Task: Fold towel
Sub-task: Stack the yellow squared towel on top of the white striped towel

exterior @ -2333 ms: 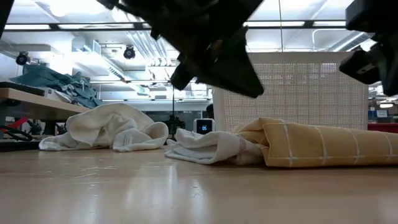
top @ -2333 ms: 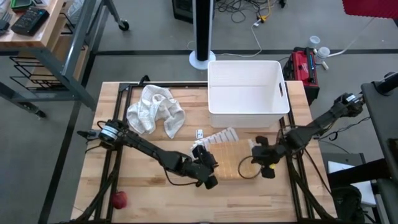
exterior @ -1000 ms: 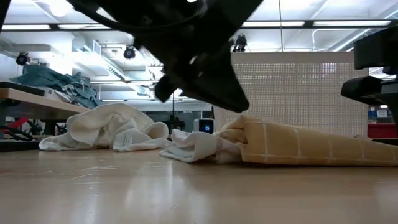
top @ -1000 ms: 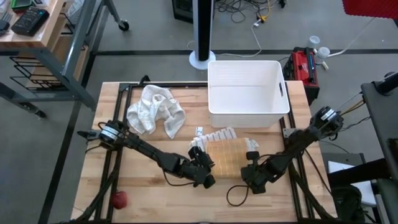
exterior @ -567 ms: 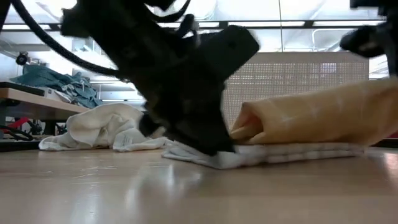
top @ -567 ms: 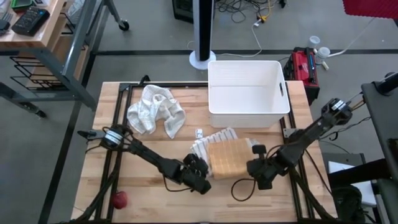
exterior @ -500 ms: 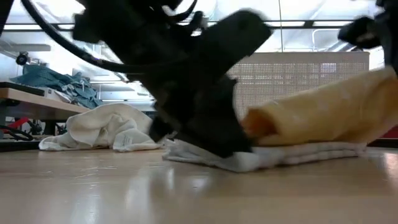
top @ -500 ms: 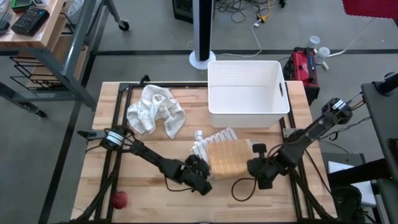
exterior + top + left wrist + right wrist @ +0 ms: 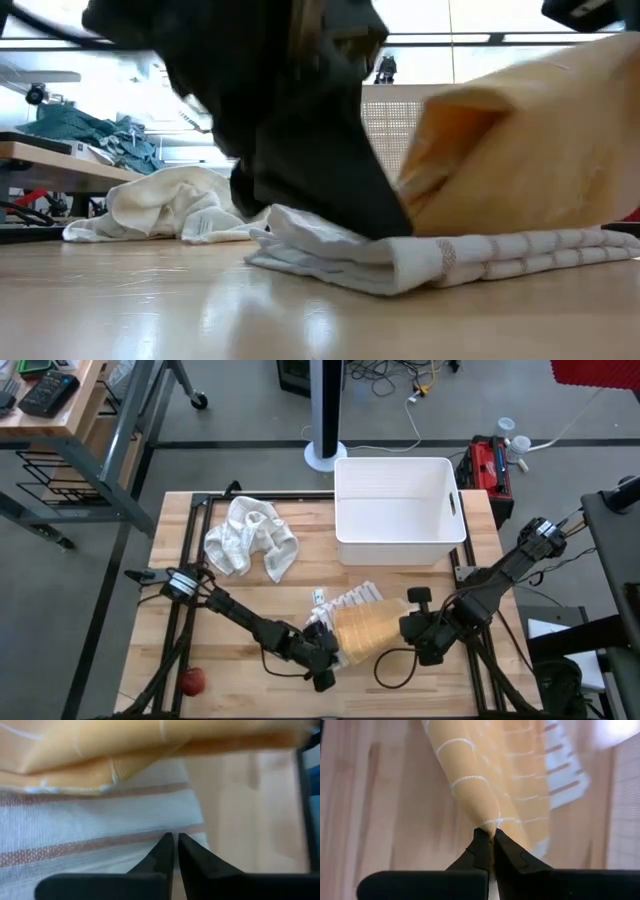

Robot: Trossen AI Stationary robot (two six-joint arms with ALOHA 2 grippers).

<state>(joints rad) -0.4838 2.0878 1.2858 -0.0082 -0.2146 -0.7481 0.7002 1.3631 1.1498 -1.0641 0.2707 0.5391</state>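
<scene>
A yellow towel with thin white lines (image 9: 362,628) lies on a white towel with brownish stripes (image 9: 345,600), mid-table toward the near edge. My right gripper (image 9: 490,834) is shut on the yellow towel and holds its right side up, so that it slopes down to the left (image 9: 520,150). My left gripper (image 9: 175,838) comes in low from the near left, with its fingertips closed at the striped towel (image 9: 440,262). A crumpled white towel (image 9: 250,535) lies at the far left. My left gripper has its two fingertips together on the striped towel's near left end (image 9: 150,851), slanting down from the table's near left. Whether a layer lies between them is hidden by the fingers. The towel stays flat on the table. My right gripper pinches a bunched point of the yellow towel's edge (image 9: 489,822) between its two fingertips, from above and pointing steeply down. That end is lifted clear. The cloth hangs below the fingers and spreads out, its far part resting on the striped towel.
A white bin (image 9: 400,510) stands at the table's far side, right of centre. A small white device (image 9: 318,596) sits by the striped towel's far left corner. A red ball (image 9: 190,680) lies at the near left corner. Bare wood lies between the towels and the near edge.
My right gripper has risen, lifting the yellow towel's right end off the striped towel, while the left part stays down. My left gripper has gone down and toward the near edge, tipping steeper. Both towels have slid a little toward the near edge.
</scene>
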